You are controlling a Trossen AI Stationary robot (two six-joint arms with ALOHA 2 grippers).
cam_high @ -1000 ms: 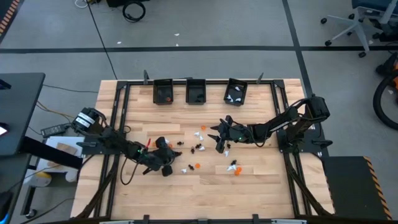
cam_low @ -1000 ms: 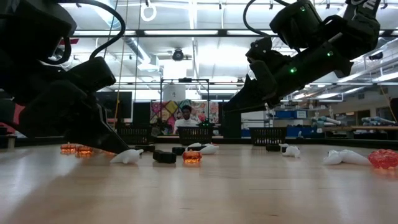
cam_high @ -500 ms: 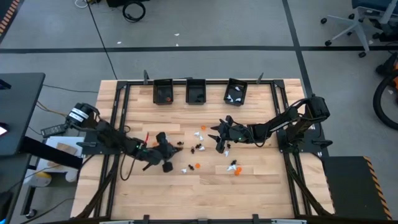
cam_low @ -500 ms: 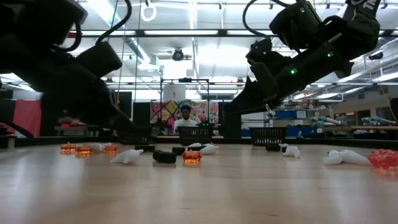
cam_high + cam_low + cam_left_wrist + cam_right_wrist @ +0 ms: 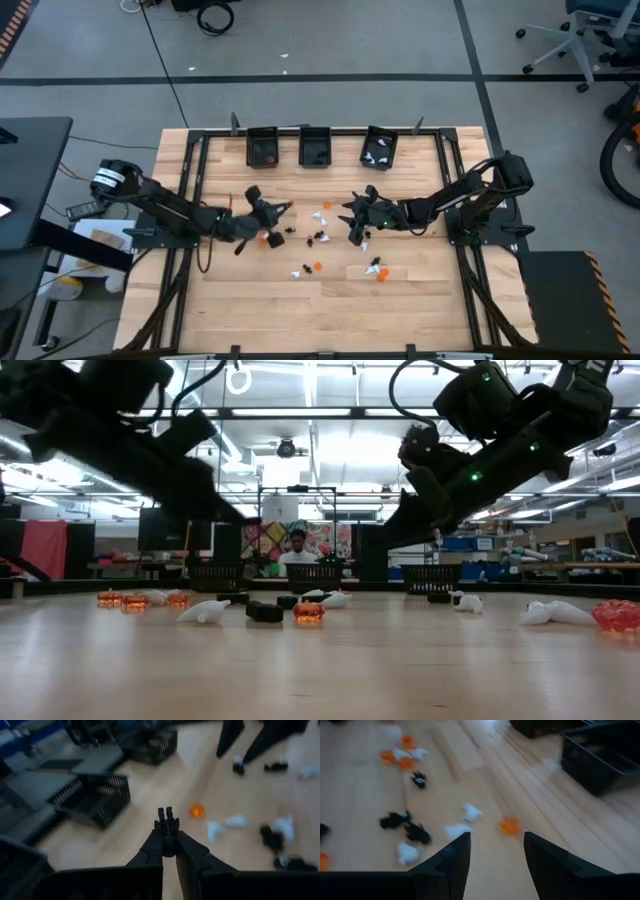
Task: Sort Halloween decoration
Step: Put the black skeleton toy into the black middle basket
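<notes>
The Halloween decoration is a scatter of tiny orange, black and white trinkets (image 5: 320, 238) lying on the wooden table, between the two arms. My left gripper (image 5: 279, 209) hangs above the table's left middle, shut on one small black trinket (image 5: 166, 817). My right gripper (image 5: 352, 218) hovers open over the middle of the scatter, with an orange trinket (image 5: 509, 825) and white ones beyond its fingers. In the low view both grippers, left (image 5: 236, 516) and right (image 5: 388, 538), are clear of the tabletop. My left gripper pinches the small black trinket between its two fingertips (image 5: 161, 834). The trinket's forked end (image 5: 166, 813) sticks out past the fingers. The fingers slant slightly downward, pointing toward the table's far right. The trinket is lifted clear of the table.
Three small black bins (image 5: 263, 147), (image 5: 316, 148), (image 5: 379, 148) stand in a row at the table's far edge; the right one holds white pieces. A person sits in the room beyond the table (image 5: 298, 550). Bare wood lies along the near edge (image 5: 320, 320).
My left gripper has risen off the table and swung toward the far edge and the bins, turning as it went, staying shut on the black trinket it lifted. My right gripper has stayed where it was.
</notes>
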